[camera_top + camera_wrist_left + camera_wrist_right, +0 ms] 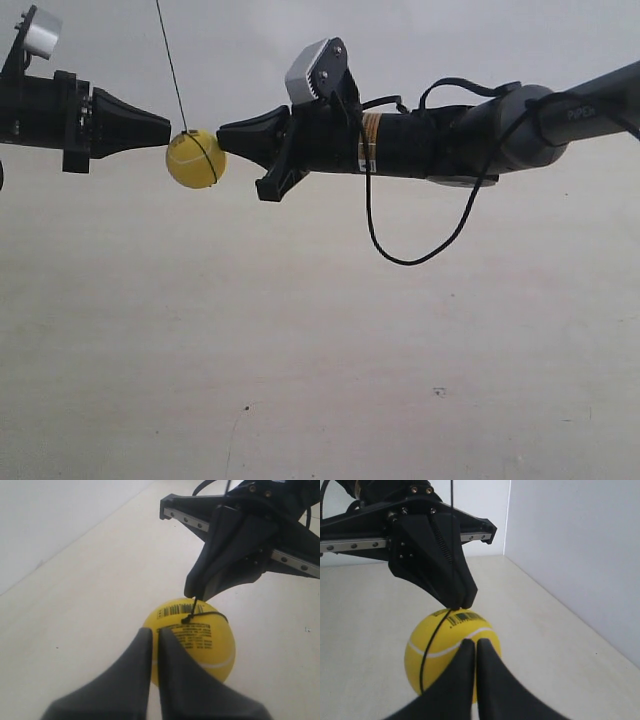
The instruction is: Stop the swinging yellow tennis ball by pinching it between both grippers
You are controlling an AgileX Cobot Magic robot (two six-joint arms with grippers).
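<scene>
The yellow tennis ball (195, 158) hangs on a thin black string (170, 65) between two black pointed claws. The gripper of the arm at the exterior view's left (168, 135) touches the ball's upper side, and the gripper of the arm at the exterior view's right (220, 133) touches the opposite upper side. In the left wrist view my left gripper (155, 630) is shut, tips against the ball (200, 640), with the right gripper (195, 597) just beyond it. In the right wrist view my right gripper (475, 641) is shut against the ball (440, 645), facing the left gripper (462, 605).
A pale flat surface (320, 380) lies well below the ball. White walls (570, 555) stand behind and beside it. A black cable loop (400, 255) hangs under the arm at the exterior view's right, which carries a silver-grey camera box (310, 70).
</scene>
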